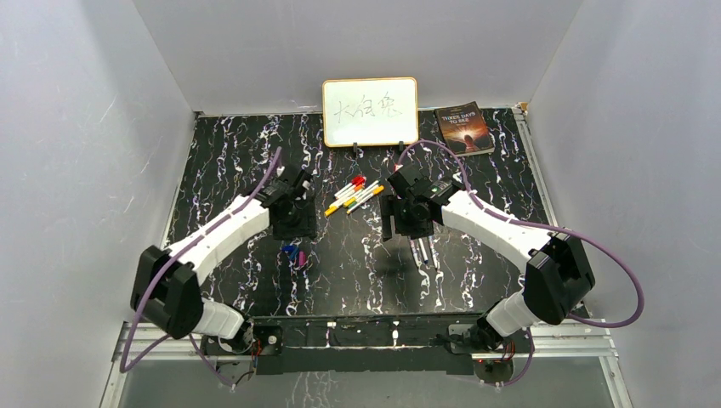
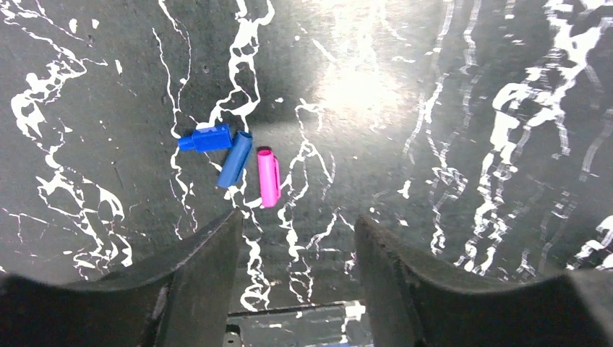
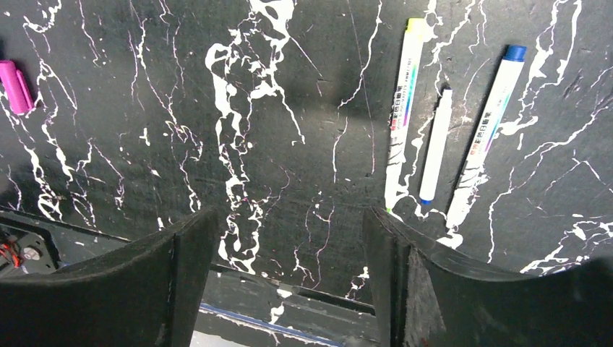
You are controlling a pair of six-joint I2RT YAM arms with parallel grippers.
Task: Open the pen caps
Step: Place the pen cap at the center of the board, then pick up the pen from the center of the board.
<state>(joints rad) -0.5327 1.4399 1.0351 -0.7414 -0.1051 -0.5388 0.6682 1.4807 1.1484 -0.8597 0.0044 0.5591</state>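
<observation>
L gripper [image 2: 296, 224] has jaws apart w/ nothing btwn them; near it three loose pen caps [image 2: 235, 159] lie on the black marbled table [image 2: 434, 108], i.e. two blue caps [image 2: 206, 137] touching and a pink cap [image 2: 268, 177] just beside. Mid-table sits a bunch of capped pens [image 1: 353, 195]. R gripper [image 3: 289, 217] is likewise spread & empty, w/ three white pens [image 3: 436, 144] lying side by side close by.

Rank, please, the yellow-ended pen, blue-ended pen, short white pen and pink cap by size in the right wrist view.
1. Yellow-ended pen and blue-ended pen: alike, too close to rank.
2. Short white pen.
3. Pink cap, at the left edge.
</observation>
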